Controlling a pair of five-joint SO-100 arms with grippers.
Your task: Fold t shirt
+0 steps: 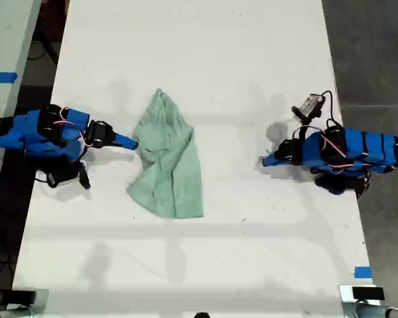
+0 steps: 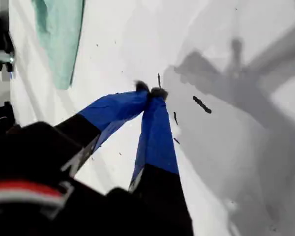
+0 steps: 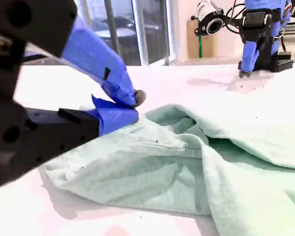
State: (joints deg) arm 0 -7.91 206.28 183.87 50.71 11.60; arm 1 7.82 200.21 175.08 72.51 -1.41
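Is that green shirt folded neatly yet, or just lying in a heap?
A heap. The shirt lies bunched and creased on the table, edges uneven, no sleeves or neat fold lines showing.

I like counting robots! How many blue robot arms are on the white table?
2. One arm is at the exterior view's left, its end effector at the t shirt. The other arm is at that view's right, away from the shirt. None seem hidden.

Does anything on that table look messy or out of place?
Yes, the t shirt lies crumpled and bunched on the white table, not flat or neatly folded. My second gripper rests at its edge; my first gripper sits apart, shut on nothing.
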